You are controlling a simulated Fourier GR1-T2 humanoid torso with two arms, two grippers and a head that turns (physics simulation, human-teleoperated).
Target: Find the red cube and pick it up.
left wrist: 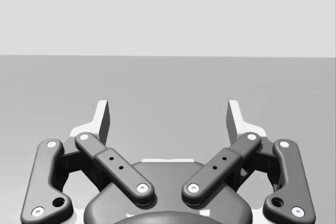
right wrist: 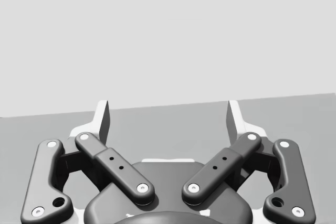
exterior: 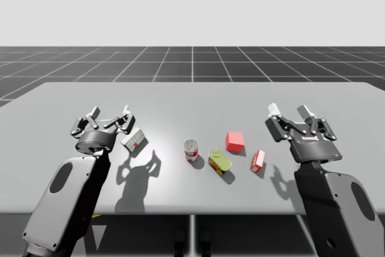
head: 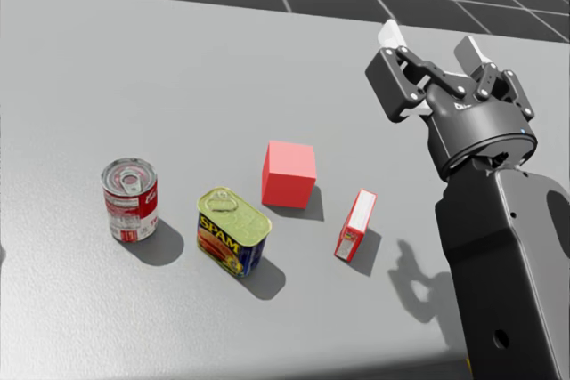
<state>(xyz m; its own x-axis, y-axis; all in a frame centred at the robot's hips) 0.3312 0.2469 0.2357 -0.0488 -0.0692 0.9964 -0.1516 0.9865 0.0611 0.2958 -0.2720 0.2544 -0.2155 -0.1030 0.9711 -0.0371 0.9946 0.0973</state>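
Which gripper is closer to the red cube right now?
Right. My right gripper is off to the right of the red cube; my left gripper is far to its left, beside a white-and-red box.

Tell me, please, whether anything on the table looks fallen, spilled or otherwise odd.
Nothing stands out. The red cube sits flat, the round can stands upright, and nothing is spilled. The small red box stands on a narrow side; a white-and-red box lies close by my left tool, which is open.

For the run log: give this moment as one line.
red cube on table, untouched | left gripper open, empty | right gripper open, empty
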